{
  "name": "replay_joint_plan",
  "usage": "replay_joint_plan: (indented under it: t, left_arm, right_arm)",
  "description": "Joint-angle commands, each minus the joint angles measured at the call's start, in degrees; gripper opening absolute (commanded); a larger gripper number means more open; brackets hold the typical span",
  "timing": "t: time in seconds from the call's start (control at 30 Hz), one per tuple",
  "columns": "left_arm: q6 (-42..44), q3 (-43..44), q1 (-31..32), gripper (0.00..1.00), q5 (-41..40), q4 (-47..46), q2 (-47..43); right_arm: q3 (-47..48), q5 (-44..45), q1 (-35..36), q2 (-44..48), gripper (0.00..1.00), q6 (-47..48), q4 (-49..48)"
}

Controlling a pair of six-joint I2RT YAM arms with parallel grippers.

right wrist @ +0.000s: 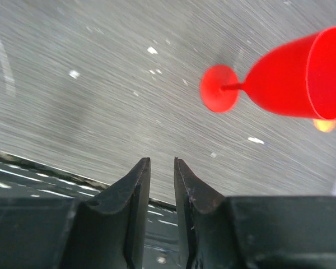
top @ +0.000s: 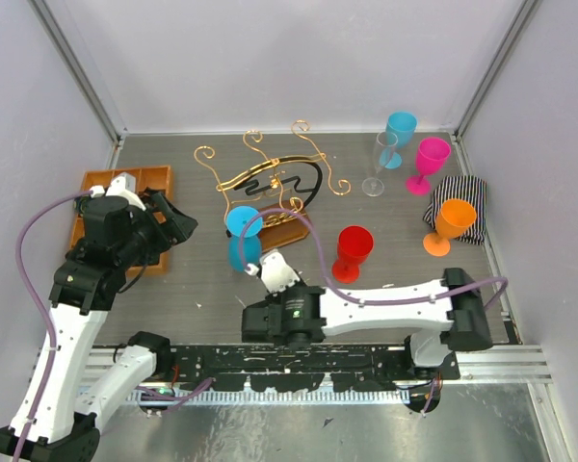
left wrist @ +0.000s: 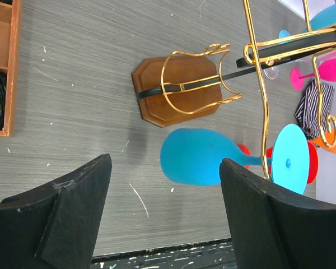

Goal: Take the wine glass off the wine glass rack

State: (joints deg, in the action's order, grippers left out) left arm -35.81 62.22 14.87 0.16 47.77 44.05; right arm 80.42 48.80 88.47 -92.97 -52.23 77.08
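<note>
Grey tabletop [top: 202, 284] is enclosed by white walls. The left gripper [top: 178, 223] is held wide open and empty; the blue wine glass [left wrist: 196, 157] is hung by its foot, bowl down, on the rack [left wrist: 182, 87]. The right gripper [right wrist: 162, 162] is kept low, its jaws narrowed to a slit with nothing held.

Blue wine glass [left wrist: 196, 157] hangs inverted frm gold wire rack [left wrist: 157, 106], near end.

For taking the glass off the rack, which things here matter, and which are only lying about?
Belongs to the job: wine glass rack; hanging blue wine glass.
Lying about: red wine glass; clear wine glass; standing blue wine glass; pink wine glass; orange wine glass; striped cloth; compartment tray.
</note>
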Motion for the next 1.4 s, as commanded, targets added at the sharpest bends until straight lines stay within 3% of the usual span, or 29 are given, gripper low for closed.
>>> replay_joint_plan:
  t: [0.0,0.2,0.57,0.87,1.37]
  left_arm:
    - [-0.55,-0.47,-0.25,0.84,0.14,-1.67,-0.55]
    - [-1.25,-0.84,-0.24,0.84,0.85,-2.23,-0.11]
    - [-1.28,0.16,-0.27,0.84,0.46,-1.62,0.37]
    - [-1.43,0.63,-0.27,0.84,0.69,-1.94,1.14]
    - [-2.35,1.38,-0.27,0.84,2.47,-2.99,1.44]
  right_arm:
    - [-0.96,0.07,-3.43,13.68,0.3,5.58,-16.6]
    - [-5.02,-9.1,-12.49,22.6,0.29,14.66,-34.52]
    - [-8.64,-35.54,-29.41,22.91,0.29,13.2,-54.54]
    - [-7.9,-44.63,-33.88,19.95,0.38,10.26,-60.63]
    - [-10.21,-49.26,-36.4,16.66,0.48,7.56,-66.59]
